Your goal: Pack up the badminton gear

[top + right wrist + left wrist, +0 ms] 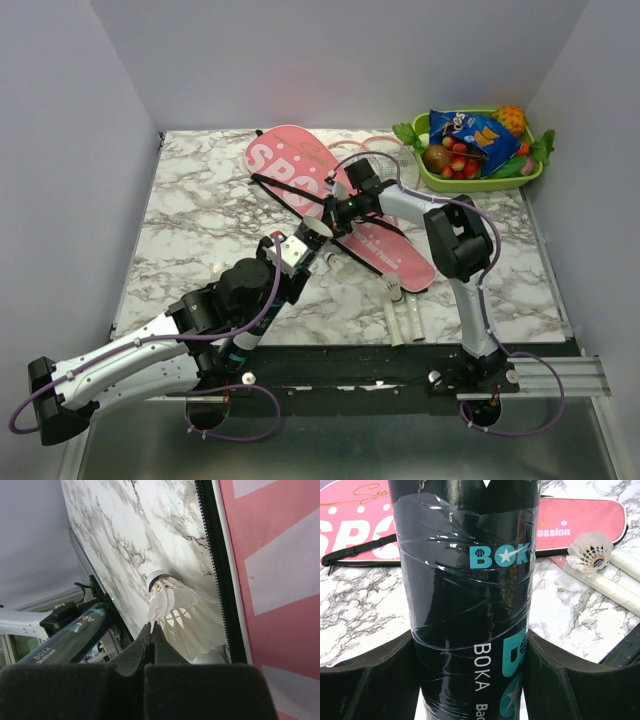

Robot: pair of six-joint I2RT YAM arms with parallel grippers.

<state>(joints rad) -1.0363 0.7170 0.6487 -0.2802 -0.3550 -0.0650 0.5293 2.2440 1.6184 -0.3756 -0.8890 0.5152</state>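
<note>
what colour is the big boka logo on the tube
Teal, on the black tube; best in the left wrist view.

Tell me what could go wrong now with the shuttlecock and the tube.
The right gripper pinches the shuttlecock only by its feather edge; it may slip out or the feathers bend. The tube in the left gripper is wrapped in glossy tape and might slide.

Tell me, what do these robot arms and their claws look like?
Both the left arm and right arm have white shells with black joints, and thin lilac cables looping alongside. The left gripper and right gripper have chunky matte black fingers tapering toward the tips.
</note>
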